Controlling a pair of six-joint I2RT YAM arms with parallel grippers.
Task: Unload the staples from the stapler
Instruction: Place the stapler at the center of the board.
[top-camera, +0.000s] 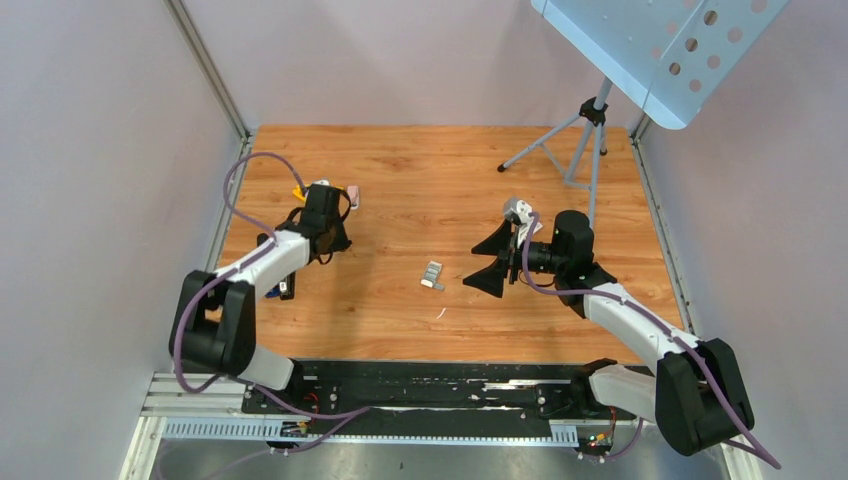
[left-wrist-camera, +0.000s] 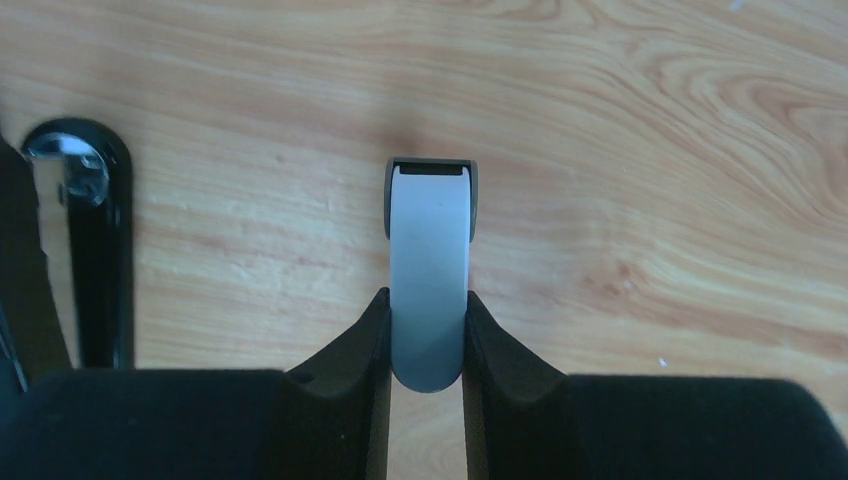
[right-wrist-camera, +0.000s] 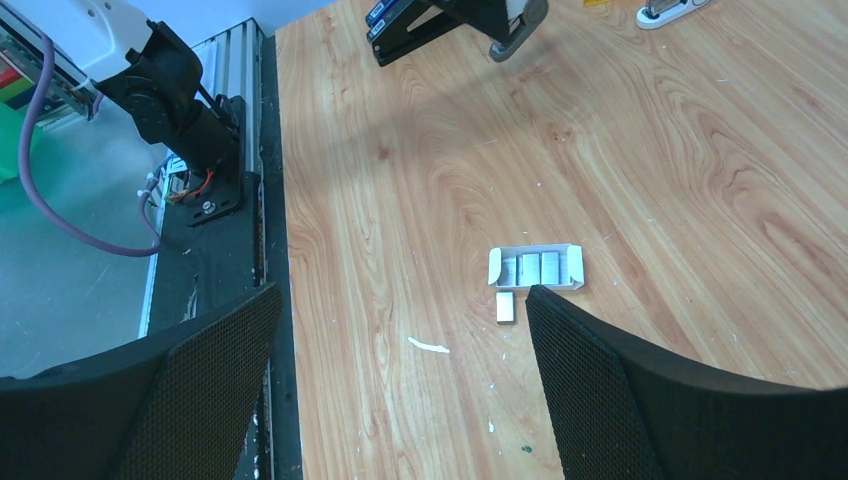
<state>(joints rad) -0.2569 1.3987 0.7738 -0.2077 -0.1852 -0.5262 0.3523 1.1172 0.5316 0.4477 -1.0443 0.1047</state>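
My left gripper (left-wrist-camera: 427, 300) is shut on the rear of the stapler (left-wrist-camera: 430, 250), a pale body with a grey front end, lying lengthwise away from me just over the wood. In the top view the left gripper (top-camera: 328, 238) covers the stapler. The inside of the stapler does not show. A short strip of staples (right-wrist-camera: 505, 307) lies loose on the table beside a small open white staple box (right-wrist-camera: 535, 268). My right gripper (right-wrist-camera: 403, 295) hangs open above the table near the box, with nothing between its fingers; the top view shows the right gripper (top-camera: 490, 262) just right of the box (top-camera: 432, 270).
A black object with a shiny metal part (left-wrist-camera: 75, 250) lies left of the stapler. A small white and pink item (top-camera: 350, 194) rests beyond the left gripper. A tripod music stand (top-camera: 585, 140) stands at the back right. A white scrap (right-wrist-camera: 428, 346) lies near the table's front edge.
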